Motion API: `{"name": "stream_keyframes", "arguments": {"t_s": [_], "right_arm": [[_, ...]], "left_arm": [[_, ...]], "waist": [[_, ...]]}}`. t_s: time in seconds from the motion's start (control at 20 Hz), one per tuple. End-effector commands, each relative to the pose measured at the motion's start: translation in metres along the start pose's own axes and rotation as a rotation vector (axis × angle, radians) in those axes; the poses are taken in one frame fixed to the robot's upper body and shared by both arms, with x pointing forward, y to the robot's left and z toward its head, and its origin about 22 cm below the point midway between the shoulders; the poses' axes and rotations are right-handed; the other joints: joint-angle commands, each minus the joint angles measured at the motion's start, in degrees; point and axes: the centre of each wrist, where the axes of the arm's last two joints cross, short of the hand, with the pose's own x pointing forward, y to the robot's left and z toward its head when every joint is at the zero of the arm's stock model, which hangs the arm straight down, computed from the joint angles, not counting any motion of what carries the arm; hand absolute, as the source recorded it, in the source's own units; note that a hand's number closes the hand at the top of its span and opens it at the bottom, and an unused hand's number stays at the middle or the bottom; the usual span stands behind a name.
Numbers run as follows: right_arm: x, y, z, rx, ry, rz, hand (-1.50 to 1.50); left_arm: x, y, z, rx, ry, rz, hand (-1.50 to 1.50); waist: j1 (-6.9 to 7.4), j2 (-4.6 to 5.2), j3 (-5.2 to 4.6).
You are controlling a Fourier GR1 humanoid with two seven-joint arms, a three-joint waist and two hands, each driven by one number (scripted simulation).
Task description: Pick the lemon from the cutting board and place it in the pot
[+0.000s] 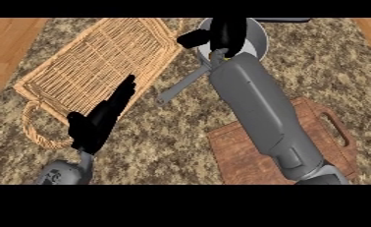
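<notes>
The grey pot [261,37] stands at the top centre, its long handle [185,81] pointing down-left. My right hand [226,34] hangs over the pot's opening and hides most of the inside. Its thumb sticks out to the left and its fingers point down with nothing seen between them. A small yellow bit of lemon shows just below the fingers; the hand and forearm may hide the rest. The wooden cutting board [243,150] lies at the lower right, partly under my right forearm, with no lemon on its visible part. My left hand [98,120] rests open at the lower left, fingers straight.
A large wicker basket tray [94,64] with a loop handle [33,127] fills the left side, under my left hand's fingertips. The counter top is speckled brown stone. A wood strip runs along the far left edge.
</notes>
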Motion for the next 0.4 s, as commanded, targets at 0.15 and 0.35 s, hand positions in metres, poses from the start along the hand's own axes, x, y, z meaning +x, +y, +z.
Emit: {"name": "stream_keyframes", "arguments": {"t_s": [0.15, 0.35], "right_arm": [[-0.023, -0.012, -0.006, -0.246, -0.018, -0.248, -1.5], [-0.025, -0.026, 0.005, -0.243, -0.048, -0.342, -1.5]], "left_arm": [[-0.025, 0.006, 0.011, 0.053, 0.19, -0.006, 0.0], [-0.025, 0.022, 0.013, 0.064, 0.203, 0.0, 0.0]], "waist": [[-2.82, -0.14, -0.56], [-3.82, -0.59, -0.6]]}}
